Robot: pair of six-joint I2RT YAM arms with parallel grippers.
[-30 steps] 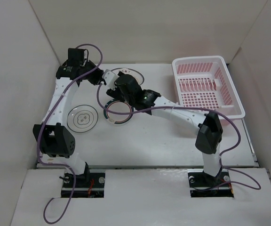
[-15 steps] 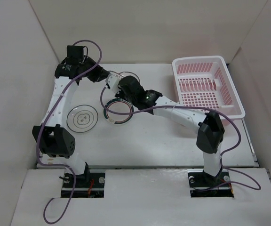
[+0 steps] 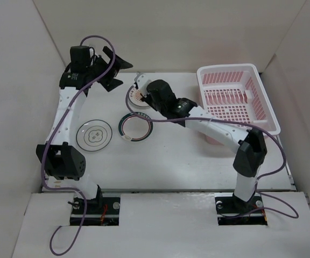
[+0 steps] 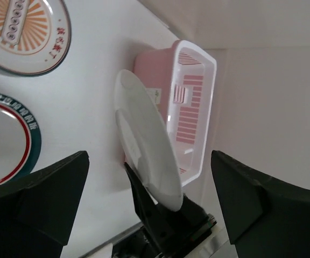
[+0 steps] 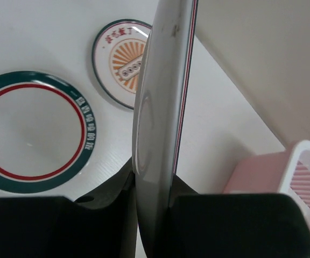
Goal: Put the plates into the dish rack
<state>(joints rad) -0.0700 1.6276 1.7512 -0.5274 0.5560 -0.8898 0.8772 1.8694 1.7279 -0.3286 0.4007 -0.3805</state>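
Plate (image 5: 160,97) stands on edge, clamped at its rim in right pincer (image 5: 154,185), raised off table (image 5: 217,134). Sunburst plate (image 5: 124,58) and green-rimmed plate (image 5: 31,129) lie flat ahead and left of that pincer. Dish rack (image 5: 284,172) to its right, apart. Left pincer (image 3: 117,71) spread wide, holding nothing.

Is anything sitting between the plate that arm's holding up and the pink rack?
Nothing visible. The right pincer holds the plate on edge, and only bare table lies between it and the dish rack.
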